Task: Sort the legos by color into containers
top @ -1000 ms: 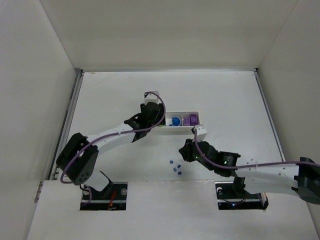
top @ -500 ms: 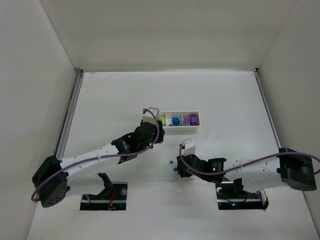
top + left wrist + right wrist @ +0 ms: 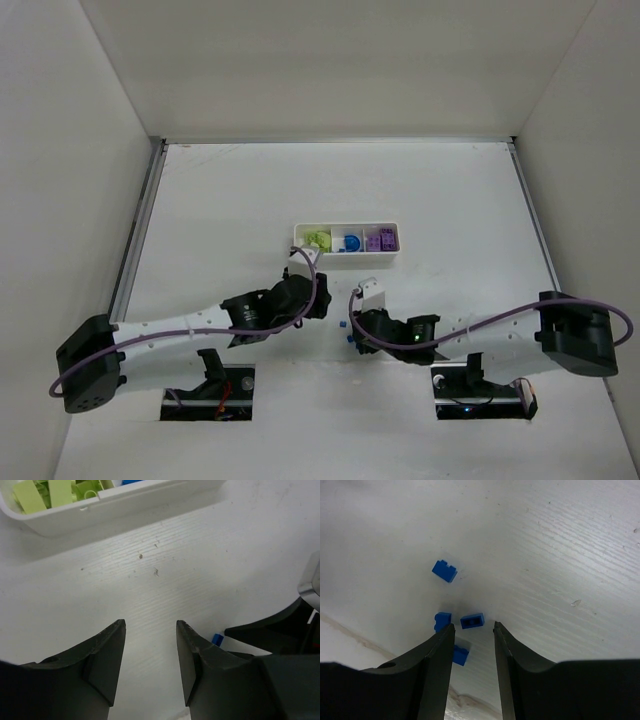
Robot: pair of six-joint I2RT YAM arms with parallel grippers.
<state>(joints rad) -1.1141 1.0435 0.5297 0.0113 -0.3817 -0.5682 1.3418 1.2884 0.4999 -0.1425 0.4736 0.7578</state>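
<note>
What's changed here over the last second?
The left gripper drew back from the tray's green end toward the near edge; it's open and empty. The right gripper came down to the blue bits, open, not yet gripping. Tray and bits stayed put.

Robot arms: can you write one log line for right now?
left gripper: open, empty | right gripper: open by blue legos | tray: three colors inside

Long white tray [image 3: 346, 255] lying crosswise on the worktop [image 3: 230, 190], lime green bricks [image 3: 318, 240] in its left compartment, round blue piece [image 3: 350, 242] in the middle, purple bricks [image 3: 380, 240] on the right, four tiny blue bits [image 3: 472, 621] loose, well apart from it.
</note>
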